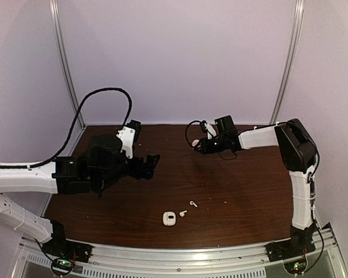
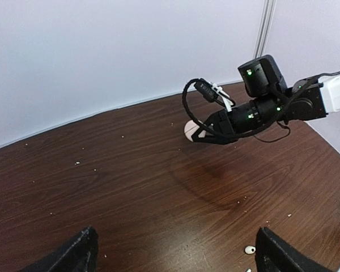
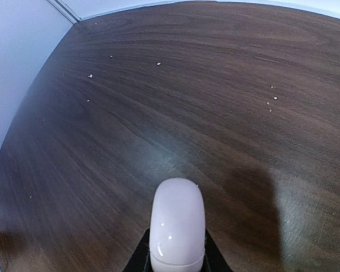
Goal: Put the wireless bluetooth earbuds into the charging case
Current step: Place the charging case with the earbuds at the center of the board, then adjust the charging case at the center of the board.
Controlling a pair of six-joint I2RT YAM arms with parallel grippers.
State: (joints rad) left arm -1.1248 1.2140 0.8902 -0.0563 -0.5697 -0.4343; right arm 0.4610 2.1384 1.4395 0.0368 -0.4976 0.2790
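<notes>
Right gripper [image 3: 177, 258] first: on my screen its fingers are clamped together on a pale pink disc [image 3: 177, 215], which pokes out ahead of the tips in the wrist view and shows as a pale spot at the nose of the tool from the other wrist camera. That disc is no part of the job, so I read the hold as clearing work, with the disc carried out over the far middle of the table [image 1: 249, 191], well apart from what matters. Whether it touches the wood there I cannot tell. The left gripper [image 2: 175, 243] has its fingers spread wide with nothing between them, hanging above the left middle of the table and looking across it, which I take as waiting with room to come down on something small. The charging case [image 1: 169, 218] sits at the near middle, close to the front edge; whether its lid is up is too small for me to judge. Both earbuds [image 1: 182, 213] lie loose on the wood outside it, one just beside the case on its right, the second earbud [image 1: 193, 203] a little farther right and farther back, so neither is seated yet. As for pose, the right arm [image 1: 296, 145] rises straight from its base at the near right, folds at the elbow and runs roughly level toward the left and far side. The left arm [image 1: 23, 176] enters low from the left edge, forearm near level, wrist aimed right.
</notes>
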